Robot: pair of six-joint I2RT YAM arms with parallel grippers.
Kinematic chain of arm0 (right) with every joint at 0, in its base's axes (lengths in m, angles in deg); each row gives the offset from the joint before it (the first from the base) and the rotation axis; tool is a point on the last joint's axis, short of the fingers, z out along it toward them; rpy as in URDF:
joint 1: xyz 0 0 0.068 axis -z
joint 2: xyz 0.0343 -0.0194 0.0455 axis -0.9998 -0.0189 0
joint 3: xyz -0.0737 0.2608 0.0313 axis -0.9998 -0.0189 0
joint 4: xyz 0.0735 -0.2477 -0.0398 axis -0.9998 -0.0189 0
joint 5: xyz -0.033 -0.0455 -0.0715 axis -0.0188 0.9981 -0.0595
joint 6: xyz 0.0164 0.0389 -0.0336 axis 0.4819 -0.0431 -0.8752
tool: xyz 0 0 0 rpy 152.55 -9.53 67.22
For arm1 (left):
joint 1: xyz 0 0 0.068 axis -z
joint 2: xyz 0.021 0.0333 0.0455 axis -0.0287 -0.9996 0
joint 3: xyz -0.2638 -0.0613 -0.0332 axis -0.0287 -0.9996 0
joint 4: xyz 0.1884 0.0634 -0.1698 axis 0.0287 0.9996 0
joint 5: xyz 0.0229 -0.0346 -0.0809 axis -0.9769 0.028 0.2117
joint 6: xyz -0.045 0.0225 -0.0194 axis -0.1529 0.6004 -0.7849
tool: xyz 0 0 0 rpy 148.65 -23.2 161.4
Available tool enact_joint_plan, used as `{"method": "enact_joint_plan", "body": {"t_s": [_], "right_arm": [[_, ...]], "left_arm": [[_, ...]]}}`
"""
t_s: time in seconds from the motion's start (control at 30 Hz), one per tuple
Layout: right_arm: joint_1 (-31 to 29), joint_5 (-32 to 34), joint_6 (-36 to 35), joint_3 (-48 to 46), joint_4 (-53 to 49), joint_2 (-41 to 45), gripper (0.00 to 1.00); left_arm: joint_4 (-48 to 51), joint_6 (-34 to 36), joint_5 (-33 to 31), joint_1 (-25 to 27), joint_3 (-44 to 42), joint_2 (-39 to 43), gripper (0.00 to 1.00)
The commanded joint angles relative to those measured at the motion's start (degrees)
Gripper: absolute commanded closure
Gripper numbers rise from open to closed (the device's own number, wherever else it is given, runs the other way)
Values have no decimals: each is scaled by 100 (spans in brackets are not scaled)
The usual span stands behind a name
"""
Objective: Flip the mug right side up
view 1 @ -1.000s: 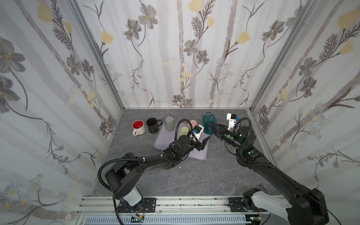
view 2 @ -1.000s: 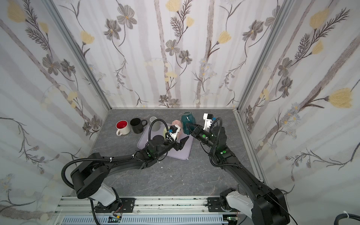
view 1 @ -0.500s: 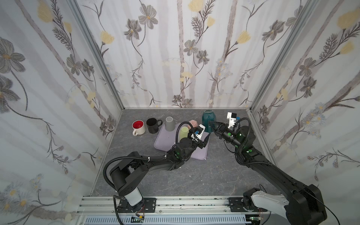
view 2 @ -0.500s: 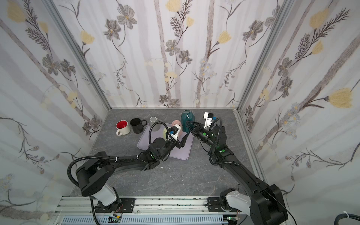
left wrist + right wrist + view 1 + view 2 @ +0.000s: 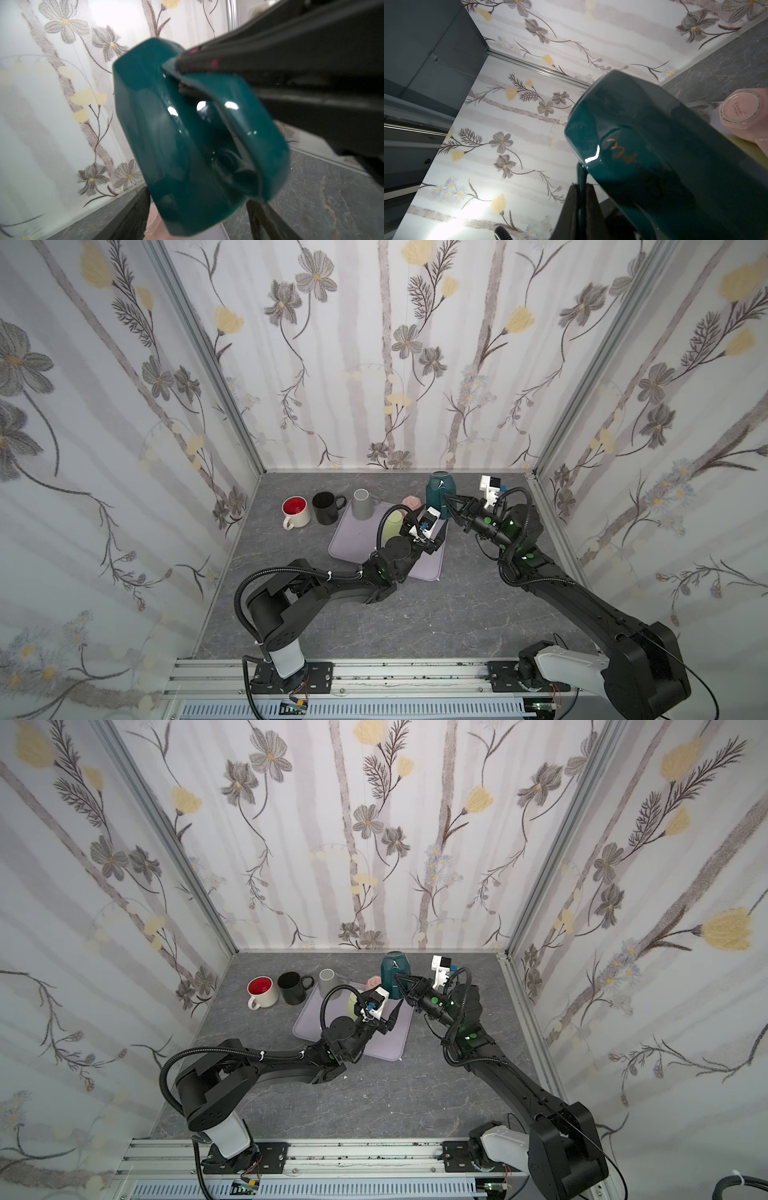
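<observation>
Right end effector (image 5: 581, 194) is clamped shut on the handle (image 5: 239, 97) of the teal mug (image 5: 439, 497), which is held at its tip with the bottom turned up. Left end effector (image 5: 197, 196) is spread wide open just under the mug, with one finger seen on each side and nothing gripped. A pink mug (image 5: 740, 110) is seen just past the teal one, also bottom up.

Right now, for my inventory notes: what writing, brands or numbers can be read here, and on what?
Teal mug: gold handwritten script on its side, partly in shadow; not legible.
Pink cup: two-line maker's stamp on its upturned base; too small to read.
No other writing shows in any view.
</observation>
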Motion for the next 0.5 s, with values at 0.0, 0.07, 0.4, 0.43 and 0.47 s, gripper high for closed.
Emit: {"method": "enact_joint_plan", "body": {"t_s": [0.0, 0.07, 0.4, 0.43, 0.47], "right_arm": [[6, -100, -75, 121, 310, 79, 99], [10, -73, -85, 123, 248, 105, 99], [11, -45, -52, 108, 202, 85, 98], [11, -45, -16, 99, 245, 83, 98], [13, -43, 20, 82, 268, 84, 97]], "left_arm": [[-396, 305, -287, 5, 53, -65, 27], [-448, 316, -343, -5, 48, -66, 29], [-866, 386, -554, 4, -12, -92, 48], [-892, 384, -580, 4, 3, -118, 50], [-921, 386, -582, 9, 5, -129, 50]]}}
